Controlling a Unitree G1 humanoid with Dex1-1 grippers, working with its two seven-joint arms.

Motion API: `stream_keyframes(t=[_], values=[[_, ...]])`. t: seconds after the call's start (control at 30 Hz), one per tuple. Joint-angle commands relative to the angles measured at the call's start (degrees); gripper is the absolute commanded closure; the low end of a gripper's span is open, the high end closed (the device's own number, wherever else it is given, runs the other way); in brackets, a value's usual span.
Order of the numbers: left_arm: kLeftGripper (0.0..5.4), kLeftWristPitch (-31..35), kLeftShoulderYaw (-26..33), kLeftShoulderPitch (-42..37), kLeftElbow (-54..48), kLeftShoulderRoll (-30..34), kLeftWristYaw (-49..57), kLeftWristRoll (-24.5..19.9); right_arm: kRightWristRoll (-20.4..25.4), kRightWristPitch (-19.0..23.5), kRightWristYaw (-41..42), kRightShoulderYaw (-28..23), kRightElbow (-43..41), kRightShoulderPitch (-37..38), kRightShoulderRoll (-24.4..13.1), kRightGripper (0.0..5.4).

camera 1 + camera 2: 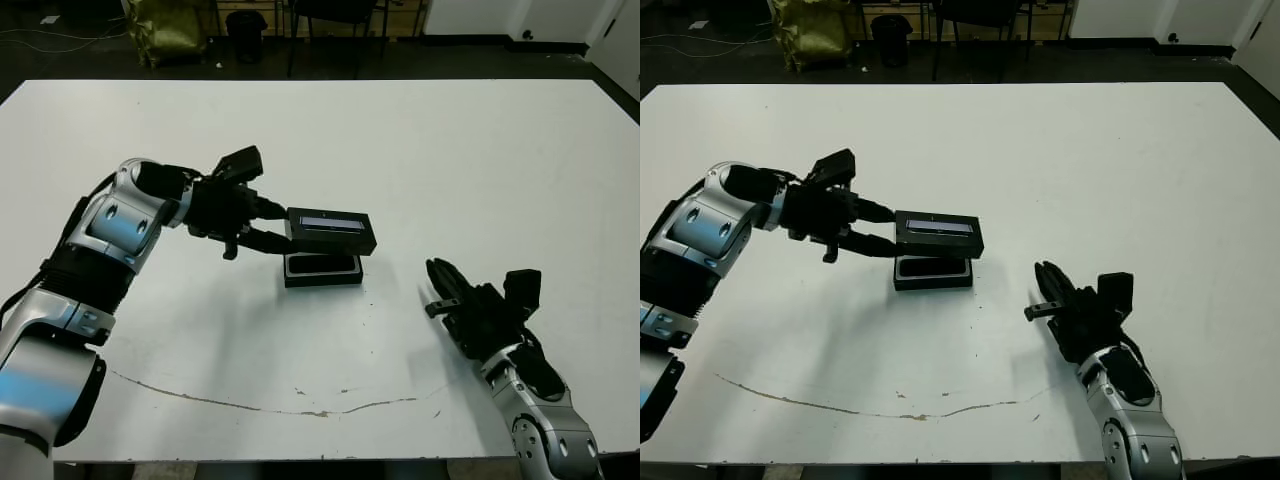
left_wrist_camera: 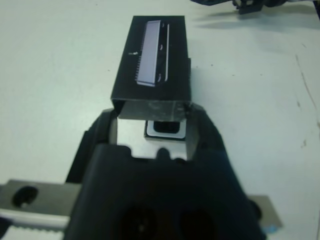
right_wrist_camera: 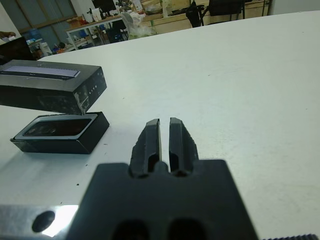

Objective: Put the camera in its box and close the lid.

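My right gripper [image 1: 440, 283] hovers clenched and empty above the table [image 1: 480, 150], well apart from the box [image 1: 322, 270]. Box sits just beyond my left gripper [image 1: 272, 226], camera [image 3: 52, 128] lying inside. Left gripper grasps the lid [image 1: 330, 231] by one end, holding it just above the box, not touching.

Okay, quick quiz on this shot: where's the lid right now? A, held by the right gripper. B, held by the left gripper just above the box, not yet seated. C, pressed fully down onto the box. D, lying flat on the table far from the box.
B: the left gripper clamps one end of the lid, which hangs above the box, with a gap showing in the right wrist view.
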Motion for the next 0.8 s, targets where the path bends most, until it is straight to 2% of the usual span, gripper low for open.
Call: stream_keyframes(t=[0.03, 0.57, 0.7, 0.8], values=[[3.50, 1.0, -0.4, -0.4, 0.2, 1.1, -0.7, 1.2, 0.1, 0.4, -0.2, -0.1, 0.6, 0.5, -0.1, 5.40], [3.50, 4.1, -1.0, -0.8, -2.0, 1.9, -2.2, 2.3, -1.0, 0.6, -1.2, 0.1, -0.2, 0.8, -0.1, 5.40], [3.50, 3.8, -0.9, -0.6, -2.3, 1.8, -2.1, 2.7, -0.8, -1.4, 0.1, 0.1, 1.1, 0.7, -0.3, 5.40], [3.50, 3.8, -0.9, -0.5, -2.4, 1.7, -2.0, 3.0, -1.3, -0.5, -0.8, 0.3, 0.5, 0.7, -0.3, 5.40]])
